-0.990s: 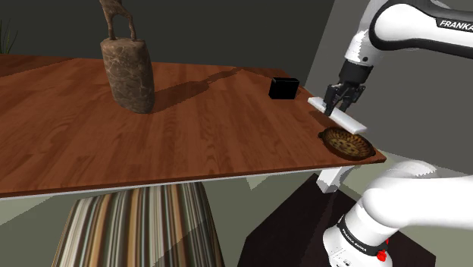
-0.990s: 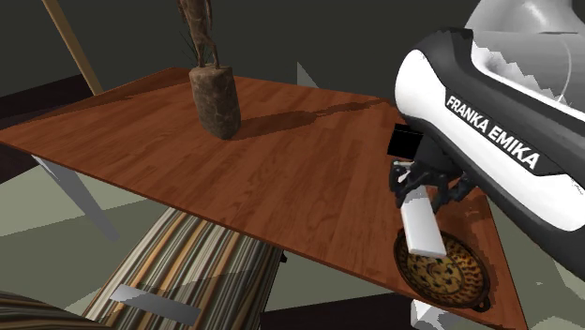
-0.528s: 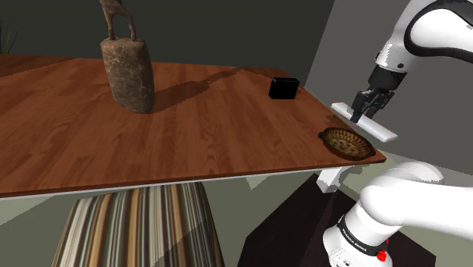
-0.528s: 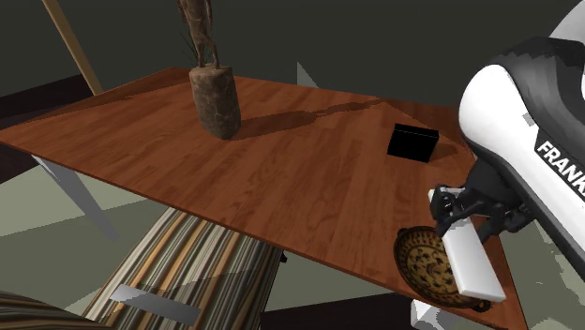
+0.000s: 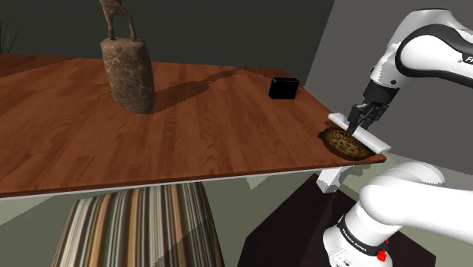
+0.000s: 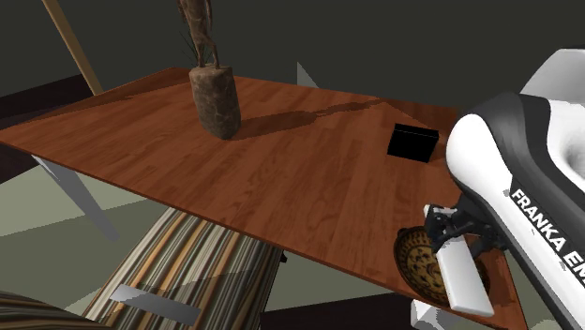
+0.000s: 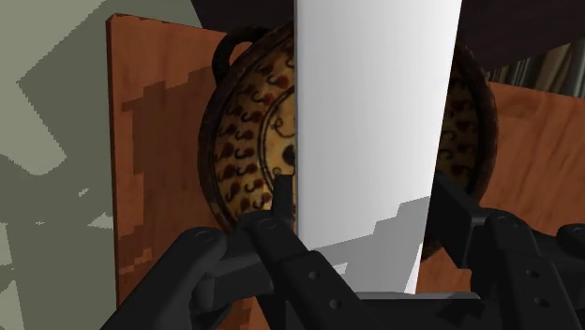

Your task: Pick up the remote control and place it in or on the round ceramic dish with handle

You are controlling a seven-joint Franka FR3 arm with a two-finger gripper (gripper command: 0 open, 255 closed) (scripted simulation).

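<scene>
The remote control [image 5: 359, 131] is a plain white slab, clasped at one end by my black gripper [image 5: 358, 121], which is shut on it. It hangs just above the round brown patterned dish [image 5: 338, 142] at the table's near right corner in the shoulder view. In the second exterior view the remote [image 6: 458, 275] lies across the dish [image 6: 418, 264] under the gripper [image 6: 452, 232]. In the wrist view the white remote [image 7: 373, 122] runs out from between the fingers [image 7: 281, 199] over the dish [image 7: 246, 131], whose small loop handle [image 7: 228, 52] shows at its rim.
A brown wooden table [image 5: 189, 121] holds a tall brown bell-shaped figure [image 5: 129, 72] and a small black box [image 5: 283, 87]. The dish sits right at the table's corner edge. A striped chair [image 5: 136, 227] stands at the table's near side.
The gripper carried the remote from beside the black box out past the table's corner, then back and down to just over the dish.
</scene>
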